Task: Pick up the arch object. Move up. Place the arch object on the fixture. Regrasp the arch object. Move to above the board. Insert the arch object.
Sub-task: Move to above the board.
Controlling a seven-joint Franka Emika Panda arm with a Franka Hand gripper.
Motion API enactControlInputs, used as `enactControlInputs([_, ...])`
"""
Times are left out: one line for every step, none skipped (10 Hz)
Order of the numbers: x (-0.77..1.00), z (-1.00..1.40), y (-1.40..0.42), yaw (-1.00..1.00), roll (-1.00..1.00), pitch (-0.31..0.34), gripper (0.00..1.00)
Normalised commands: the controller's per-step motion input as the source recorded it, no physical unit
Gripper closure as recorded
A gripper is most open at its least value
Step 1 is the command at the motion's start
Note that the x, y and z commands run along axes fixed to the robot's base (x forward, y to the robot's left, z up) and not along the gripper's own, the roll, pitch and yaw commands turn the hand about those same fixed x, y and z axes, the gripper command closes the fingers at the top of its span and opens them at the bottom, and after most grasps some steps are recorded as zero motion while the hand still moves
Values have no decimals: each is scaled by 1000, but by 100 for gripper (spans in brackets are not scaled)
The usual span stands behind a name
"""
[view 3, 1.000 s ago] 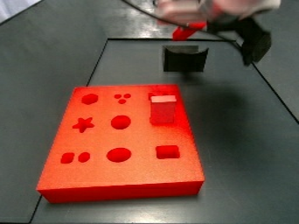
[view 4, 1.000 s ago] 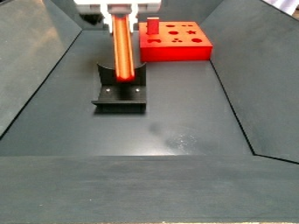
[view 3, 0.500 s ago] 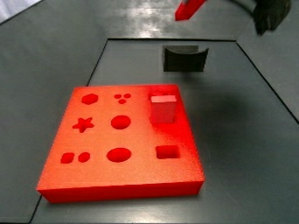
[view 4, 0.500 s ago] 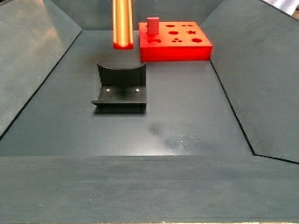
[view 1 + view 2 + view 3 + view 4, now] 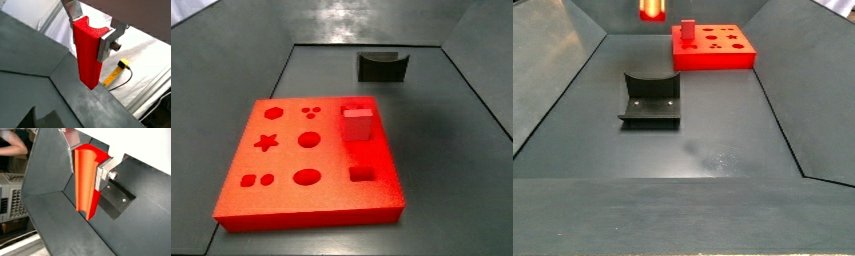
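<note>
Arch object (image 5: 89,52) lifted since last frame, nearly out of side view, high above fixture (image 5: 651,97) | gripper (image 5: 94,29) fingers clamp its upper end | rigid, smooth plastic; you keep grip on flat sides | board (image 5: 311,160) waiting

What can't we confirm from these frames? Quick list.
- Claw: out of frame in both side views; only the wrist views show it clamped on the arch object.
- Arch object: a side view shows only its lower tip, cut by the top edge.
- Fixture: its base is partly hidden behind the arch in a wrist view.
- Board: absent from both wrist views.
</note>
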Motion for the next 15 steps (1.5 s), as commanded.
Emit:
enactControlInputs([-20,283,-24,35,-32,162,100])
enactControlInputs([-649,353,-1000,-157,-1000,41,100])
enactControlInputs([-642,306,-1000,-148,-1000,35,100])
enactControlInputs([-711,341,-1000,-144,-1000,30,100])
enactControlInputs([-730,312,-1000,-145,-1000,32,100])
enactControlInputs([-697,301,-916,-147,-1000,41,100])
enactControlInputs([-553,236,-713,-144,-1000,47,100])
enactControlInputs([-293,107,-330,-137,-1000,56,100])
enactControlInputs([-204,66,-213,-135,-1000,60,100])
enactControlInputs([-123,43,-91,-124,-1000,63,100])
enactControlInputs([-95,21,-47,-120,-1000,61,100])
enactControlInputs([-70,13,3,-107,-1000,59,100])
enactControlInputs([-62,4,20,-89,-990,52,100])
enactControlInputs([-52,-1,26,-59,-749,27,100])
enactControlInputs([-45,2,24,-45,-585,8,100])
